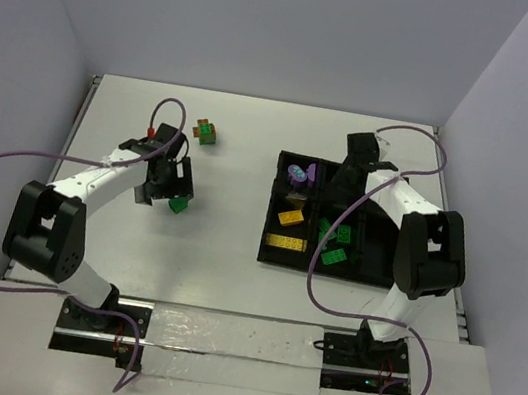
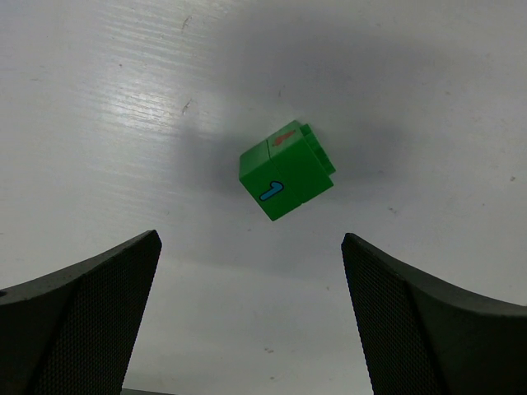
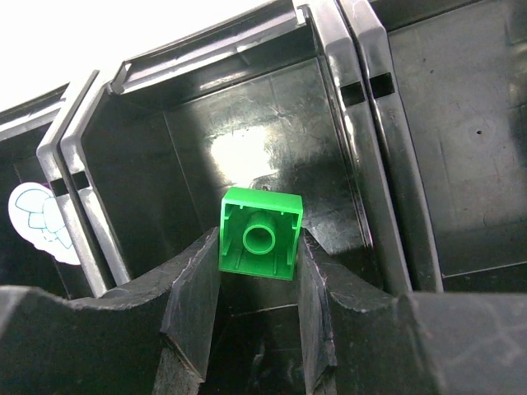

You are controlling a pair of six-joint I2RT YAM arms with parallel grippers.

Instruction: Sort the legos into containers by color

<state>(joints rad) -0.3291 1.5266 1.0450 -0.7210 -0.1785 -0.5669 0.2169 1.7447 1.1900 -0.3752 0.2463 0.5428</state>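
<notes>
Right tool (image 3: 259, 255) is gripping a green brick (image 3: 260, 233) over the tray (image 3: 346, 90) near the desk's (image 1: 213, 260) right edge; next, it likely needs dropping among the other greens (image 1: 337, 245). Left tool (image 2: 251, 313), spread wide, is hovering over a loose brick (image 2: 286, 170).

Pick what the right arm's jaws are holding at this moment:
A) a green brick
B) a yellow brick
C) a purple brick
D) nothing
A: the right wrist view shows a green brick pinched between the right arm's jaws, its hollow underside facing the camera, with a black tray compartment behind it.
</notes>
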